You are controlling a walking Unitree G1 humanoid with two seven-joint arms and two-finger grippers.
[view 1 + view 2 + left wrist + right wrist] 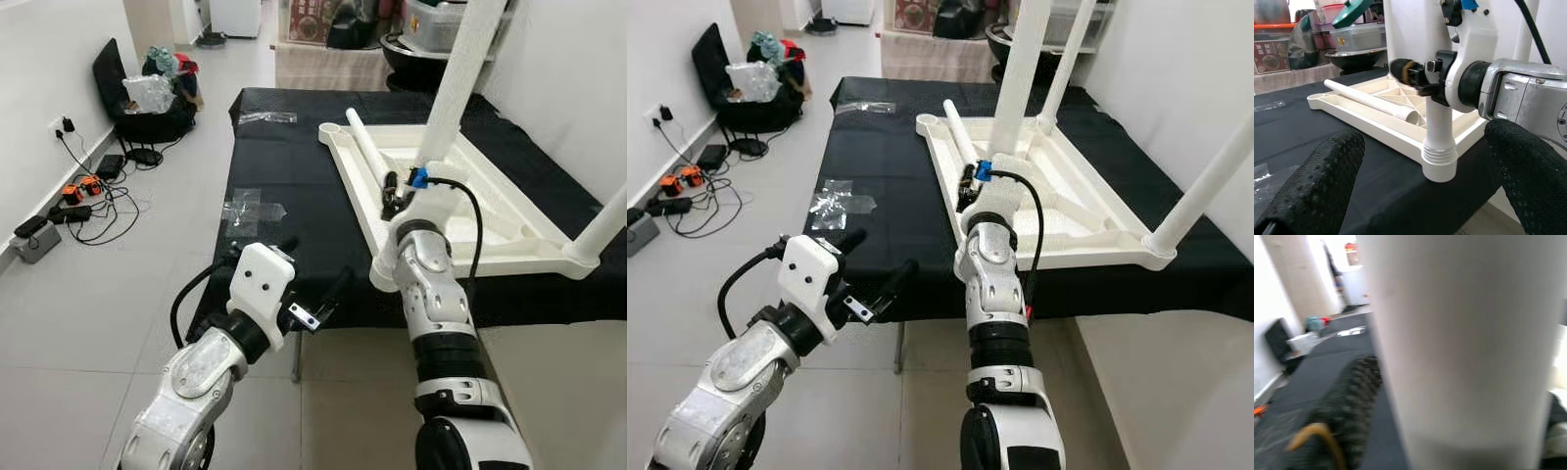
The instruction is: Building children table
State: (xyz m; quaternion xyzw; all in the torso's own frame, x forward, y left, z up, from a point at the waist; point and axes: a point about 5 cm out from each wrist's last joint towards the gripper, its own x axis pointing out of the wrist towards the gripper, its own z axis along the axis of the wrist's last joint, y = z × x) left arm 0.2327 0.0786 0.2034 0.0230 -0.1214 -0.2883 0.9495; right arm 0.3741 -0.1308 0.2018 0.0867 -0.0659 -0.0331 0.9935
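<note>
Holding the right gripper (pixel 392 196) against the upright leg (pixel 460 73), I am working at the near corner of the upturned tabletop (pixel 509 250), which is lying on the black mat (pixel 294 186). In the right wrist view the leg is filling the space just beside one finger (pixel 1352 396), so I am judging the fingers clamped on it, low down near the socket (pixel 1440 164). A loose leg (pixel 367 147) is lying inside the tabletop, running from the far corner toward the gripper. Another leg (pixel 602 225) is standing at the right corner.

My left gripper (pixel 313 299) is hanging off the mat's near edge, fingers (pixel 1322 186) spread wide and holding nothing, looking straight at the socket.

To do this step well, I am thinking the leg needs to stay square to the tabletop while it is being twisted or pressed home; the left wrist view is giving me a good check on whether the threaded collar is seating evenly. I am watching the cable (pixel 470 211) on the right wrist, since turning could wind it around the leg. The tabletop may slide on the mat, so bracing its rim with the left gripper looks sensible.
</note>
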